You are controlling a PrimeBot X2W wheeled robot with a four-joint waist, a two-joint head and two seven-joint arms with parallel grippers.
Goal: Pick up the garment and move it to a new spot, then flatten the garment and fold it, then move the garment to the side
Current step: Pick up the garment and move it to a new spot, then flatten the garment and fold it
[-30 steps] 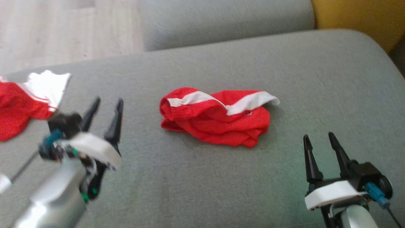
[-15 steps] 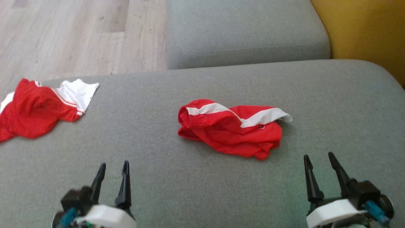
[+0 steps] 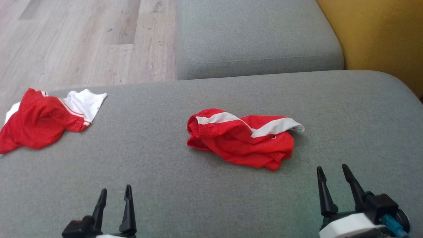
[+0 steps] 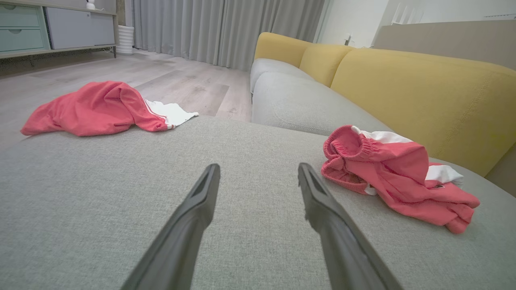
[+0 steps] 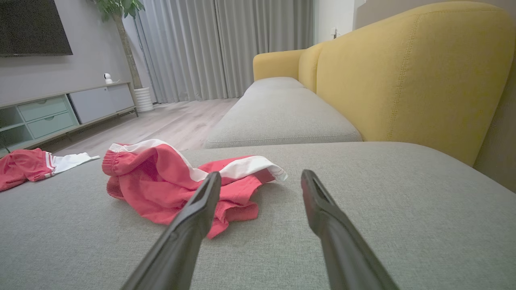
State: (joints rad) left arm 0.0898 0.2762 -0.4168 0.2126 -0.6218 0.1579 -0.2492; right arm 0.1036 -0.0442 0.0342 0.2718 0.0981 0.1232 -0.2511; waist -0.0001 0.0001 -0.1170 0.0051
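The garment [image 3: 243,138], a pair of red shorts with a broad white stripe, lies crumpled in a loose heap near the middle of the grey seat cushion [image 3: 165,198] in front of me. Its gathered waistband is bunched at my left end and a white flap trails off toward my right. Nothing holds or pins it, and it rests on the fabric of the cushion alone. My right gripper [image 3: 331,167] hovers low over the cushion just short of the heap's near right corner. Its two dark fingers are spread apart with nothing between them, and a strip of bare grey cloth separates their tips from the shorts. In its wrist view the heap sits ahead and to the left of the fingers. My left gripper [image 3: 115,188] stands well apart from the garment on my left side, likewise parted and empty, its fingers pointing across bare cushion. A second garment [image 3: 43,119], red with a white panel, lies spread at the far left edge of the same cushion, well clear of both grippers. Beyond the cushion sits another grey seat [image 3: 257,39], with the yellow backrest [image 3: 380,39] on my right and the pale wood floor [image 3: 82,43] on my left.
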